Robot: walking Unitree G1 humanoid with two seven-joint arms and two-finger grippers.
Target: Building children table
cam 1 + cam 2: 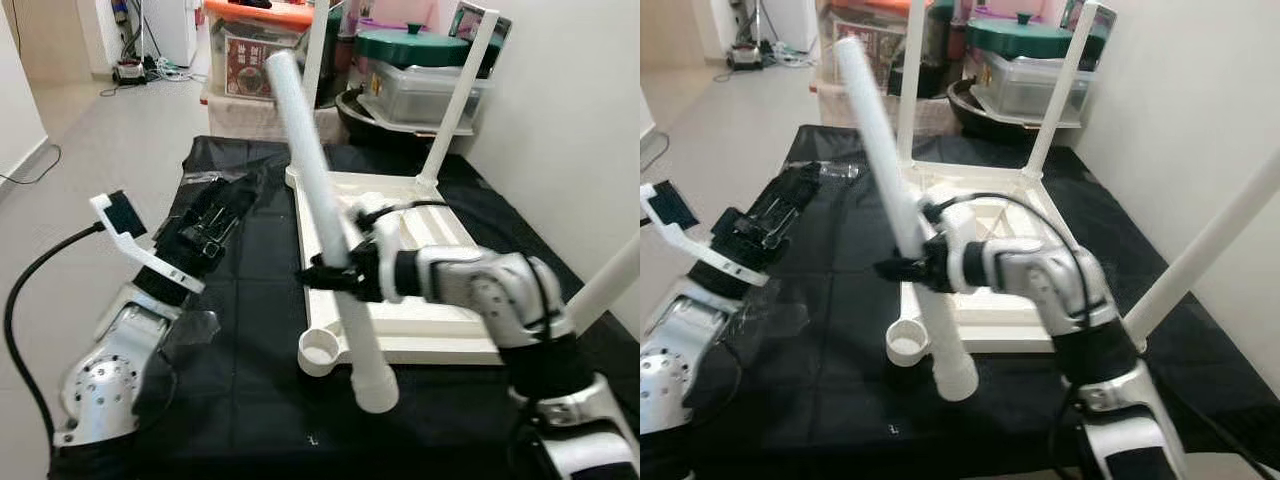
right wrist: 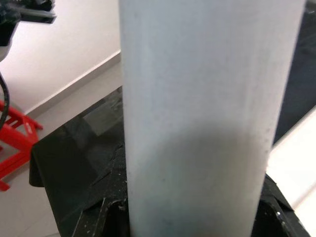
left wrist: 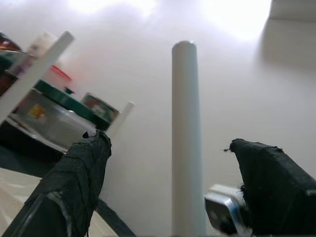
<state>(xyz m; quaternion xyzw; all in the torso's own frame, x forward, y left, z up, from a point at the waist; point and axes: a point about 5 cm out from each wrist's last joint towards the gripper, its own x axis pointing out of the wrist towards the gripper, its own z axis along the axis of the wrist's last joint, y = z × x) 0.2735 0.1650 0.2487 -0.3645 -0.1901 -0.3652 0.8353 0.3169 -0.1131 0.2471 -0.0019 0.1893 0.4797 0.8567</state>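
A white children's table top [image 1: 420,300] is seen lying upside down on a black sheet [image 1: 250,370] spread over a work table, with three white legs already standing up from its corners: two at the far side [image 1: 455,100] and one at the near right [image 1: 610,285]. The fourth leg [image 1: 330,230], a long white tube, is pinched near its middle by the right hand [image 1: 335,272], whose black fingers are pressed against it on either side; in the right wrist view the tube [image 2: 207,113] is seen clamped close before the camera. The tube is held tilted, its upper end leaning away and to the left, its lower, wider end [image 1: 375,390] hanging just beside and slightly nearer than the empty round socket [image 1: 322,350] at the near left corner of the table top. The coming move is judged to turn on this offset: the lower end would have to be brought over the socket, which lies just to its left, and the long axis stood upright before it is pushed in. The left hand [image 1: 205,225] is held spread above the sheet to the left of the table top, nothing between its fingers [image 3: 74,187]. The right hand is plainly the nearer to the socket.
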